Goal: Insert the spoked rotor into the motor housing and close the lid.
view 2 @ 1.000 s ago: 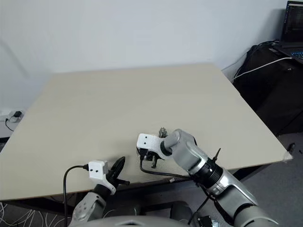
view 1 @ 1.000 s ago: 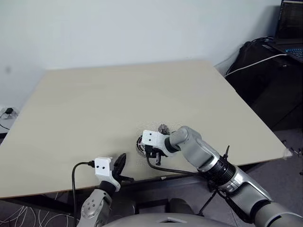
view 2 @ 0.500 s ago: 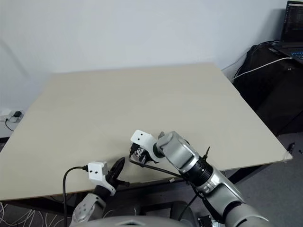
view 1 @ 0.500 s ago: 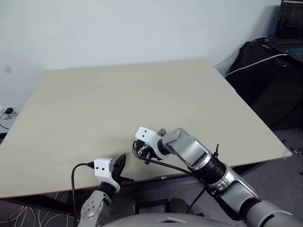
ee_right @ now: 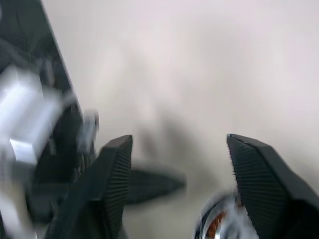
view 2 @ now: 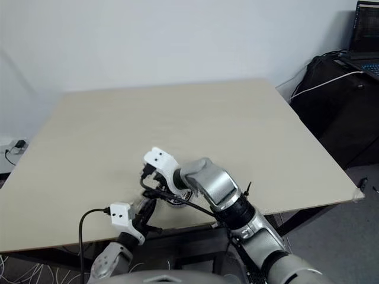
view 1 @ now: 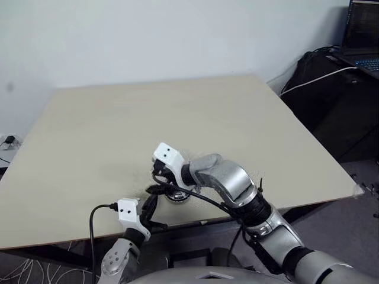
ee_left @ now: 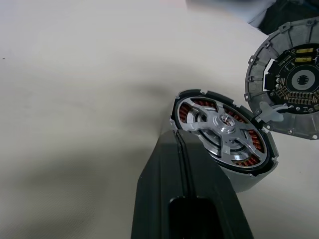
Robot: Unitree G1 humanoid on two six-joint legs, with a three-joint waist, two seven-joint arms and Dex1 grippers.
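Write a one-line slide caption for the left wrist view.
Shut left claw beside the motor housing, spoked rotor seated over copper windings, its lid open alongside on the table.

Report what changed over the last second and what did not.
The right gripper rose off the motor housing and swung toward the robot's left, its fingers opening with nothing between them. The housing, spoked rotor seated and lid hinged open, was left on the table. The left gripper stayed shut, in place.

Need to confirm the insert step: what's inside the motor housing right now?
The spoked rotor sits in the motor housing, copper windings showing between its spokes. Anything beneath the rotor is covered. The lid stands open beside it.
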